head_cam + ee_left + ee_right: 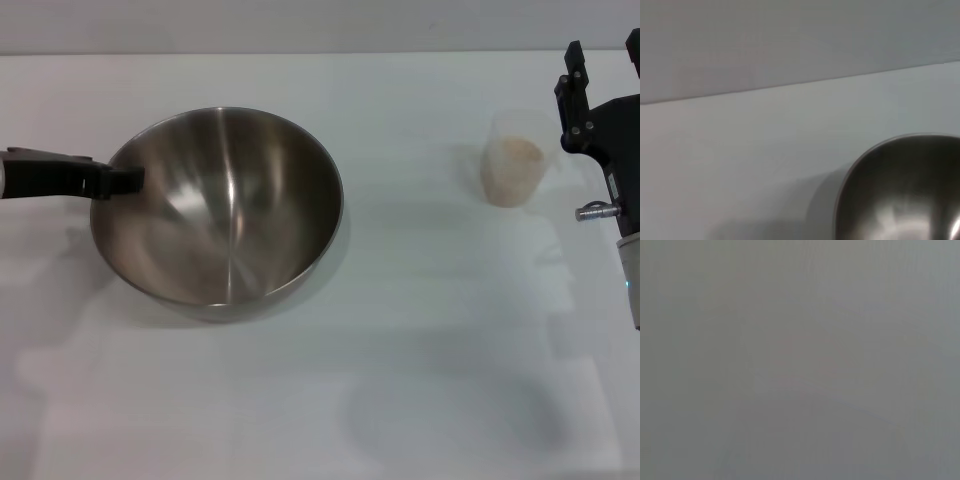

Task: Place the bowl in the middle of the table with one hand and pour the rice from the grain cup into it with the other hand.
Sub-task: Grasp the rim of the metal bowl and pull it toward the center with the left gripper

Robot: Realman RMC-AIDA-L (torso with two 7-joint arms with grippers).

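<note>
The stainless-steel bowl [225,205] stands on the white table [400,330], left of the middle. My left gripper [125,180] reaches in from the left edge and is part open at the bowl's left rim. Part of the bowl's rim and shiny inside also shows in the left wrist view [905,195]. The clear grain cup [513,160] stands upright at the right rear, with pale rice [512,152] inside. My right gripper [602,50] is open at the right edge, just right of the cup and apart from it. The right wrist view shows only a plain grey surface.
The table's far edge [300,52] meets a pale wall. In the left wrist view the bare tabletop [740,165] stretches beside the bowl up to that edge.
</note>
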